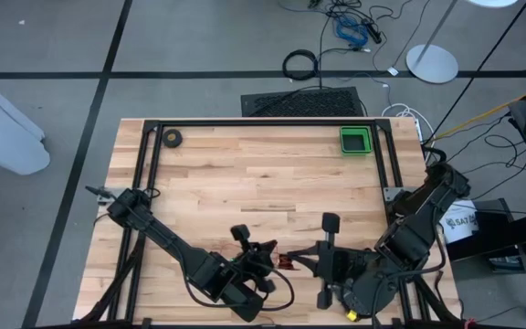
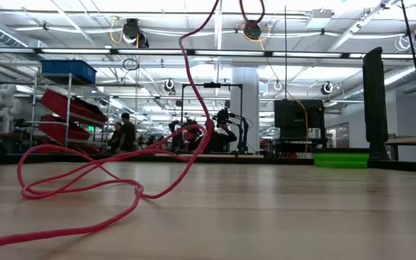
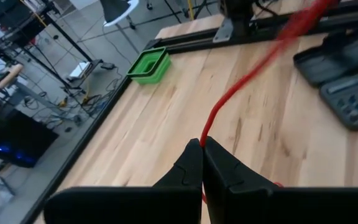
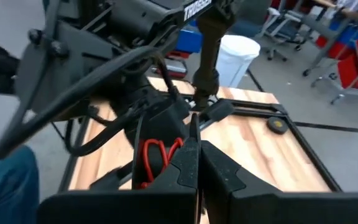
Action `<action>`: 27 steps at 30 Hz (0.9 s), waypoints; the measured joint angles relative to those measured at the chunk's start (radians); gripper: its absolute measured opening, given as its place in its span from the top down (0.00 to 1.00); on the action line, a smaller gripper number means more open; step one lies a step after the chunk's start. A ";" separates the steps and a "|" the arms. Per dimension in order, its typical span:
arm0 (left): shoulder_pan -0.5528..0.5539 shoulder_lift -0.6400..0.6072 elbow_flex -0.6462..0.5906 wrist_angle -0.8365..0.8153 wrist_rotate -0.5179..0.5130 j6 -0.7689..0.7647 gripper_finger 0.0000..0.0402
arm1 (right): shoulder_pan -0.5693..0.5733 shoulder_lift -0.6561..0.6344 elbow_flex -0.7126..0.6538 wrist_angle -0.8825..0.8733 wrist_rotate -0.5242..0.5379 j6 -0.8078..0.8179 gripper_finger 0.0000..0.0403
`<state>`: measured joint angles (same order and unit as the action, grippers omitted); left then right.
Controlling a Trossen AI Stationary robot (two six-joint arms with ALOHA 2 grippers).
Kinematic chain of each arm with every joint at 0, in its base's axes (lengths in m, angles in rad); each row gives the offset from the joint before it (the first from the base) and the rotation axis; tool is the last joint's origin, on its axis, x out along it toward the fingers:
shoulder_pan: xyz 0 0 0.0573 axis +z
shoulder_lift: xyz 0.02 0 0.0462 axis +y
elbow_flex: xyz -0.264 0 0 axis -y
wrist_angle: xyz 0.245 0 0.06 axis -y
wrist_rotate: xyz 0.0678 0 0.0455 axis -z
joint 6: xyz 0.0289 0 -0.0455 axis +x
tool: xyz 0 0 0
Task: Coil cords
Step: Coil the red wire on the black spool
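Containers: one green tray (image 1: 355, 141) at the far right corner of my worktop (image 1: 254, 183), inside the black frame rail; from above its inside shows only green. It also shows in my left wrist view (image 3: 150, 65) and, edge-on, in the low view (image 2: 340, 159). What lies in it, if anything small, I cannot tell.

Cords (image 2: 85, 184): thin red wire, lying in loose loops on the worktop near the low camera, one strand rising up out of that picture. From above only a short red bit (image 1: 284, 264) shows, at the near edge between my two hands.

Left hand (image 1: 265, 259): well above the near edge of the worktop, arm stretched in from the left frame rail. Its fingers (image 3: 188, 171) are pressed together, and the red wire (image 3: 229, 106) runs out from their tips across the wood.

Right hand (image 1: 310, 262): near edge also, just beside the left one, arm folded back toward the right rail. Fingers (image 4: 188, 163) closed tip to tip; a red loop (image 4: 157, 155) sits just past them against my other arm, and whether they pinch it I cannot tell.

Other: small dark tape roll (image 1: 173, 139) at the far left corner, well apart from the tray.
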<state>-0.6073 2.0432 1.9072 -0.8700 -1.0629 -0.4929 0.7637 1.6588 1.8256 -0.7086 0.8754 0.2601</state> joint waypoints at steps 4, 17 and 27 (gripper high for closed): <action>0.008 0.000 -0.002 0.025 -0.010 0.000 1.00 | -0.011 0.016 0.000 0.025 0.026 -0.003 1.00; 0.010 0.000 -0.002 0.040 -0.051 -0.002 1.00 | -0.013 0.034 0.001 0.056 0.092 -0.040 1.00; -0.016 0.000 -0.002 -0.011 0.007 -0.023 0.86 | 0.045 0.003 -0.001 0.031 0.149 -0.042 1.00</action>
<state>-0.6237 2.0431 1.9053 -0.8810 -1.0558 -0.5156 0.8082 1.6618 1.8248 -0.6772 1.0239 0.2184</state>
